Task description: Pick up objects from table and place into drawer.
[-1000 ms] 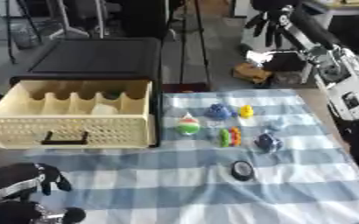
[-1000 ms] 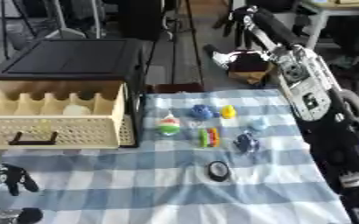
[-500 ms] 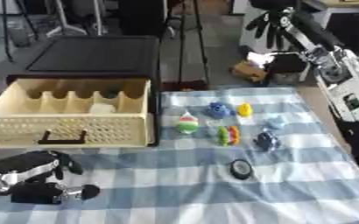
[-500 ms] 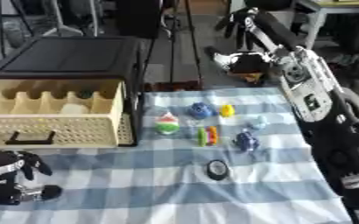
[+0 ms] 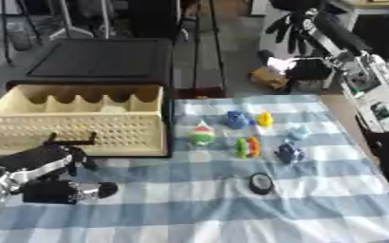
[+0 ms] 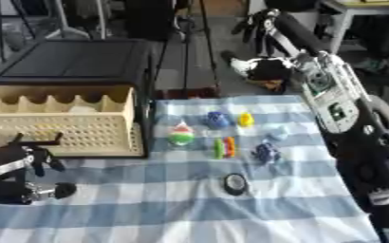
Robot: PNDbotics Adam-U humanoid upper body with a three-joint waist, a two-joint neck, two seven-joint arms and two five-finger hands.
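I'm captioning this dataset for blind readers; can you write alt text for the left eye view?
A cream drawer stands pulled open on the left of a blue checked cloth, with small colourful toys and a black disc to its right. The robot's left hand is low by the drawer's front; its right hand is raised at the far right.

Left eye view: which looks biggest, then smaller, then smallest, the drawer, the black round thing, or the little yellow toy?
1. The drawer, cream coloured, by far the biggest.
2. The black round thing, on the checked cloth.
3. The yellow toy, a bit smaller, though it sits farther from the camera, so that gap is unsure.
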